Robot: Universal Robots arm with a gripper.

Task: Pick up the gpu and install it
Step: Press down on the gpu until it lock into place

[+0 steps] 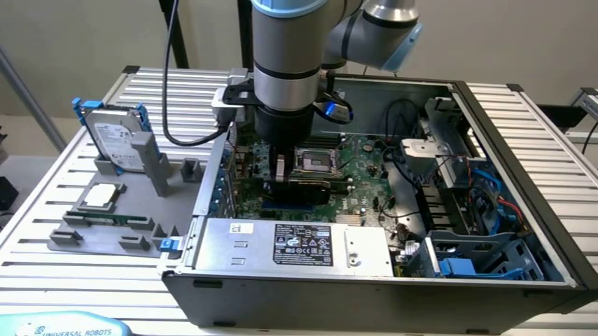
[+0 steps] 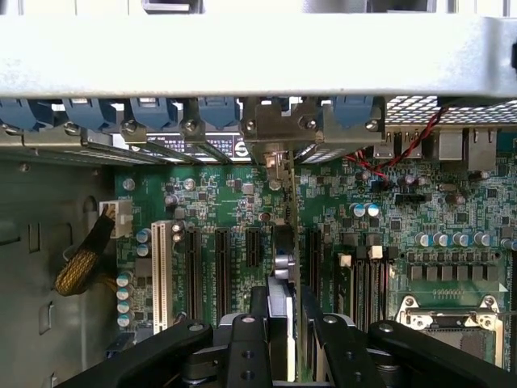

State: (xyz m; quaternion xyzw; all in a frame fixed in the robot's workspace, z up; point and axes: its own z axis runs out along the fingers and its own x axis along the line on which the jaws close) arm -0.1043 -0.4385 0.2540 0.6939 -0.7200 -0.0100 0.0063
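Observation:
My gripper [image 1: 280, 170] reaches down inside the open computer case [image 1: 523, 140], just over the motherboard [image 1: 360, 157] beside the CPU socket [image 1: 314, 161]. It is shut on the gpu [image 1: 310, 187], a black card held on edge. In the wrist view the gpu [image 2: 283, 242] runs edge-on from between my fingers [image 2: 247, 343] toward the case's rear wall. Its silver bracket [image 2: 277, 149] sits at the row of blue slot clips [image 2: 218, 109]. The card stands in line with the black expansion slots [image 2: 222, 271]; I cannot tell whether it is seated.
Outside the case, on the exterior view's left, a grey fixture [image 1: 108, 234] carries the silver hard drive in its blue-handled frame [image 1: 117, 143] and the square CPU chip [image 1: 101, 197]. The power supply [image 1: 290, 245] fills the case's near side. A braided cable [image 2: 81, 267] lies beside the white slot [image 2: 161, 271].

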